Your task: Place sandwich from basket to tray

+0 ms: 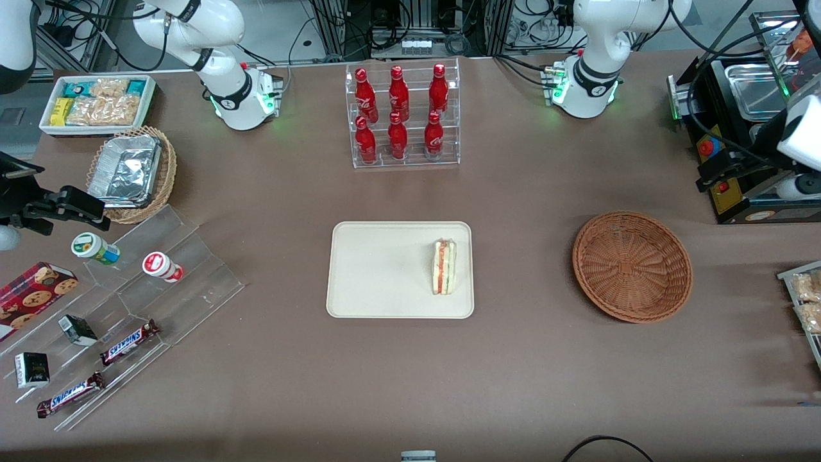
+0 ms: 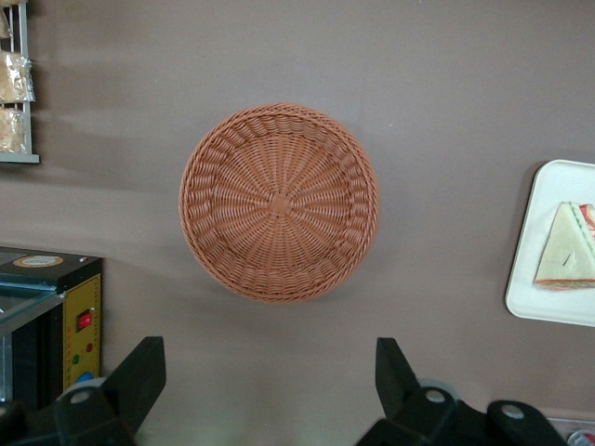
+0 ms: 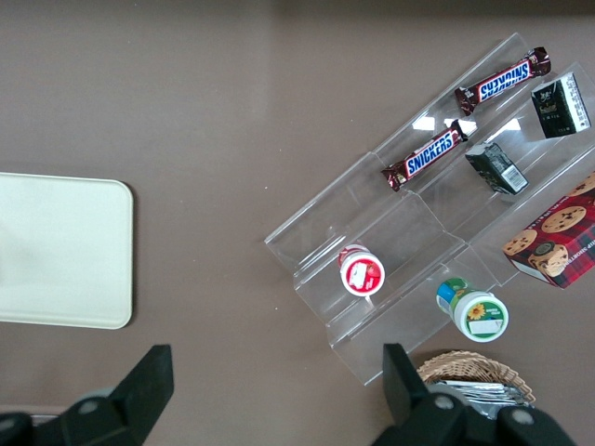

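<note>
So the small triangular sandwich of pale bread with the red-orange stripe is sitting on the flat cream-beige rectangular tray, close to the short edge that faces the round reddish-brown wicker basket. It's fully inside the rim, lying on its side as far as I can tell. The basket has nothing in it, and it sits well apart from the tray, toward the working arm's end of the brown desk.

The left arm's gripper hangs high above the desk, looking straight down at the basket, with both black fingers spread wide and nothing between them.

My read: the placing part looks done, and what's left is just pulling clear. To do that well, I'd keep the fingers spread, stay high, and not swing low over the tray, so nothing clips the sandwich. The clear rack of red bottles stands near the desk's edge by the arm bases, well out of the way.
</note>
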Tool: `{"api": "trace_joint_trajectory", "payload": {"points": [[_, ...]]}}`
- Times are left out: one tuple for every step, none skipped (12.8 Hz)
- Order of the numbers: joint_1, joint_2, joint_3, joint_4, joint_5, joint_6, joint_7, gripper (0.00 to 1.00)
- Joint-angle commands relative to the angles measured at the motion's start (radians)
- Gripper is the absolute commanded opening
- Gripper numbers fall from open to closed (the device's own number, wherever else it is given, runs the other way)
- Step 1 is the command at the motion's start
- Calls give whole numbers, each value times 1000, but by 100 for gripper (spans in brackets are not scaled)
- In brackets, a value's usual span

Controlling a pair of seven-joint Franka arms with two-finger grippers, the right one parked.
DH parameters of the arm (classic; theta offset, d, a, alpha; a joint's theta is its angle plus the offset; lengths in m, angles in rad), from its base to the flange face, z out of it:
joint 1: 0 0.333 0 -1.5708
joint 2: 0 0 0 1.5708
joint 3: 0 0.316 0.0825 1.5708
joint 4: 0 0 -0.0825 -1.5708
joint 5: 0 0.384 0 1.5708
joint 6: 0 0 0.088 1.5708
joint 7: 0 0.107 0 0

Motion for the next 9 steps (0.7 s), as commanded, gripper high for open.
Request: {"api": "trace_joint_trajectory", "payload": {"points": [[8,-20,-16,-19,-12,-4,23,100],[7,-14,-19,-14,-12,-7,11,100],[8,-8,-19,-12,-12,-11,23,100],[10,-8,-19,-11,-10,-11,27,100],[11,-5,-19,-9,-10,-13,26,100],[14,-3,-19,-3,-13,-13,26,100],[16,-3,-19,-3,-13,-13,24,100],[16,-3,-19,-3,-13,-13,26,100],[16,-3,-19,-2,-13,-13,26,100]]}}
